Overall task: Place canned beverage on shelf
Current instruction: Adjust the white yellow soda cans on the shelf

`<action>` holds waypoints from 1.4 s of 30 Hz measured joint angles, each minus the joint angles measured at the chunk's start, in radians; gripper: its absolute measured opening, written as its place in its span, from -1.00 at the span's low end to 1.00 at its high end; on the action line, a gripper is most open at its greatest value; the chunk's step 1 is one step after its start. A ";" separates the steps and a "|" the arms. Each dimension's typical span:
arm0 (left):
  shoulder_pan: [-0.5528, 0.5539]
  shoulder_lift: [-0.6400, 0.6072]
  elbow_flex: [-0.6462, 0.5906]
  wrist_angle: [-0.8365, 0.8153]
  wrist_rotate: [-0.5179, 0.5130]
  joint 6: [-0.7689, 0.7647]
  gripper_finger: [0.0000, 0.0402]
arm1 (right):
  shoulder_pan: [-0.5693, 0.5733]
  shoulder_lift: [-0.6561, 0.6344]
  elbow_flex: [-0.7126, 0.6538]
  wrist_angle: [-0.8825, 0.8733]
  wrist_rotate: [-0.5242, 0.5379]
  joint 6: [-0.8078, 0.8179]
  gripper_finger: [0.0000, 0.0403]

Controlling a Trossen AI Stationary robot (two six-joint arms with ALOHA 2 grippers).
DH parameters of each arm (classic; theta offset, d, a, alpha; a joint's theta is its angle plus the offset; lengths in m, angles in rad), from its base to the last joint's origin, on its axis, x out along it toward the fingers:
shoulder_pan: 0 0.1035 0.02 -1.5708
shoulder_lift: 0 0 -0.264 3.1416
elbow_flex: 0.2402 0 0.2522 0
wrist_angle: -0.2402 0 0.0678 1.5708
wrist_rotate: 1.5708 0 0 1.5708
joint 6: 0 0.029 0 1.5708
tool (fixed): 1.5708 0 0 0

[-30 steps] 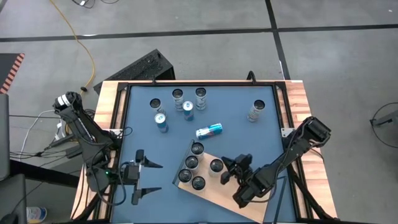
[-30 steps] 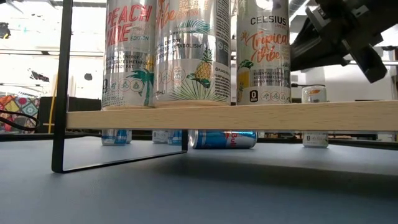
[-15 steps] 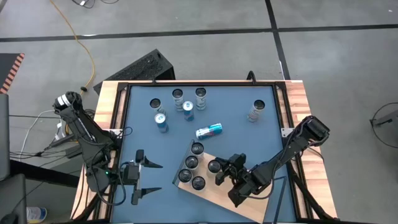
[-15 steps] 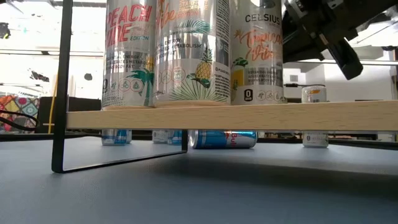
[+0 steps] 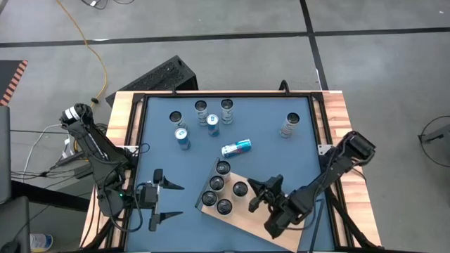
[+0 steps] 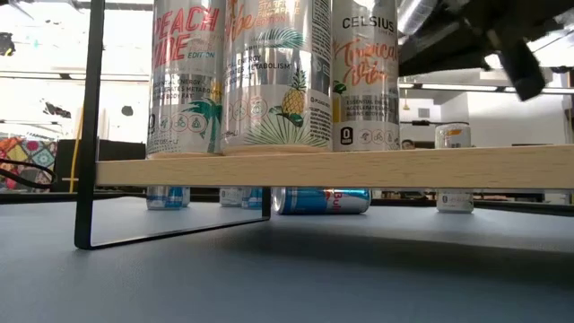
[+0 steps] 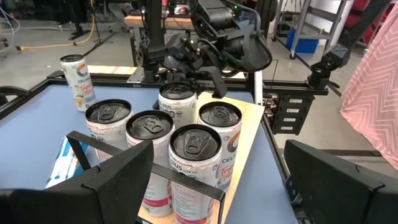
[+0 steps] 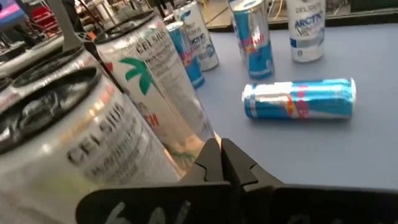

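Observation:
The shelf (image 5: 261,219), a light-wood board on a black wire frame (image 6: 90,126), stands near the table's front. Several tall cans stand upright on it. The one nearest my right gripper is a Celsius can (image 5: 240,189), also in the low view (image 6: 363,81). My right gripper (image 5: 257,196) is shut just to that can's right, above the board. My left gripper (image 5: 171,201) waits open at the table's left, facing the shelf. More cans stand on the blue table's far half. A blue Red Bull can (image 5: 236,147) lies on its side. My right gripper's shut fingers (image 8: 219,160) point level from the table's right, close beside the wall of the Celsius can (image 8: 74,137). I cannot tell whether they touch it. The can stands upright on the shelf.
Loose cans stand at the far left (image 5: 182,135) and far right (image 5: 290,124) of the table. The right part of the board (image 5: 278,235) is bare. Wooden strips (image 5: 119,119) edge the table.
My right gripper, shut, went toward the table's left against the Celsius can, then drew back to the right and a little up. The can slid leftward on the shelf, upright, and now stands closer to the other cans.

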 joint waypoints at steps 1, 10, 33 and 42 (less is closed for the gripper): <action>0.000 0.000 0.000 0.000 0.000 0.002 0.73 | 0.010 0.000 0.000 -0.023 0.000 0.032 -1.00; 0.003 0.000 0.000 0.000 0.000 0.006 0.73 | 0.052 -0.001 0.000 0.041 -0.027 0.036 -1.00; 0.005 0.000 0.000 -0.001 0.002 -0.002 0.73 | 0.045 0.000 0.000 0.233 -0.209 -0.182 -1.00; 0.005 0.000 0.000 -0.001 0.000 -0.001 0.73 | 0.079 0.000 0.000 0.375 -0.214 -0.364 -1.00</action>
